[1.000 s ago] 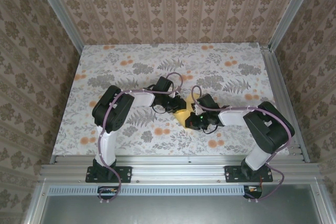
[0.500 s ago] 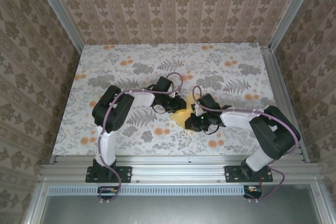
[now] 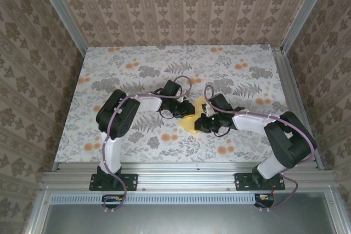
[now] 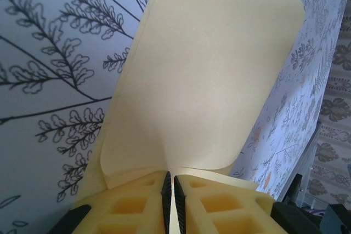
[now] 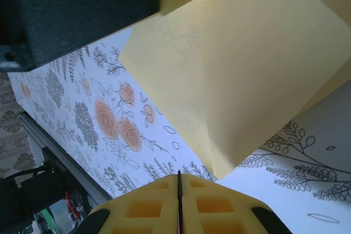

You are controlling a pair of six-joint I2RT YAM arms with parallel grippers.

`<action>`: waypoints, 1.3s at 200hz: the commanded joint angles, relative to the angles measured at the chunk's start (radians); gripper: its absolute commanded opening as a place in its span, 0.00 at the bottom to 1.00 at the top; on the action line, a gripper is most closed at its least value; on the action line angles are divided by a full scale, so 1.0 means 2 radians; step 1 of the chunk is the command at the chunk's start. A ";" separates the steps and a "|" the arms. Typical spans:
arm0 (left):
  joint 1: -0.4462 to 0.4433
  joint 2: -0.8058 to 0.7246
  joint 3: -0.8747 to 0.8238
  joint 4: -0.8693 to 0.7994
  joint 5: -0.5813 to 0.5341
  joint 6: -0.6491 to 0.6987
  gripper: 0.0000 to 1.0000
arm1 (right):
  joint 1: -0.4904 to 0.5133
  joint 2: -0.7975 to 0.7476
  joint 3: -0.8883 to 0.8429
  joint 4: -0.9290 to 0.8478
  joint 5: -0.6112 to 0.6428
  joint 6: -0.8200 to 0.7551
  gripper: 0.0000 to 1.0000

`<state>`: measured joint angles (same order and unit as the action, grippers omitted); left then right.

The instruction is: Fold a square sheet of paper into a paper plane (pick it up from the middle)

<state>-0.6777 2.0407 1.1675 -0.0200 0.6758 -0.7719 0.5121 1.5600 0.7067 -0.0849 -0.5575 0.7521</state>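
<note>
The pale-yellow paper (image 3: 189,123) lies near the middle of the table (image 3: 109,69), on the flower-print cloth (image 3: 247,64), between the two wrists. The left end effector (image 3: 184,110) is slightly open around its edge: in the left wrist view its jaws stand almost together at the paper's near edge (image 4: 170,176), and the sheet (image 4: 214,80) bows up and away from them over the cloth, with its far edge rounded. The right end effector (image 3: 204,123) is clenched, with nothing seen between its jaws. In its own view the jaws meet in a thin line (image 5: 178,176), and a pointed corner of the paper (image 5: 247,75) sits just beyond them, slightly to the right; whether they touch it I cannot tell. A straight crease runs across the sheet towards that corner, so part of it is folded over. The left arm (image 3: 115,116) rises from its base at the near edge, bends at a raised elbow and reaches right towards the centre, with its wrist low over the cloth. The right arm (image 3: 288,141) mirrors it: its elbow stands high on the right and its forearm stretches left, low to the table. The two end effectors face each other across the paper, close together.
</note>
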 commanded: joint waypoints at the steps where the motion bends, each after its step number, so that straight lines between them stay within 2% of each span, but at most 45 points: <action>1: -0.004 -0.001 -0.008 -0.062 -0.027 0.025 0.21 | -0.001 0.019 0.009 0.010 0.000 0.004 0.10; 58: -0.006 0.014 -0.005 -0.050 -0.020 0.026 0.22 | -0.001 0.057 0.012 0.063 0.007 0.020 0.09; 117: -0.005 0.023 0.013 -0.059 -0.006 0.033 0.25 | -0.001 0.069 -0.008 0.041 0.017 0.011 0.07; 176: -0.004 0.025 0.022 -0.065 0.002 0.037 0.28 | -0.001 0.035 -0.006 0.037 0.017 0.022 0.07; 260: 0.002 -0.003 0.047 -0.098 0.003 0.051 0.34 | 0.000 0.066 -0.023 0.048 0.013 0.014 0.05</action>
<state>-0.6800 2.0495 1.2373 -0.1532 0.6884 -0.7021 0.5121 1.6627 0.6842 0.0208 -0.5465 0.7883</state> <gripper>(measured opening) 0.330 0.068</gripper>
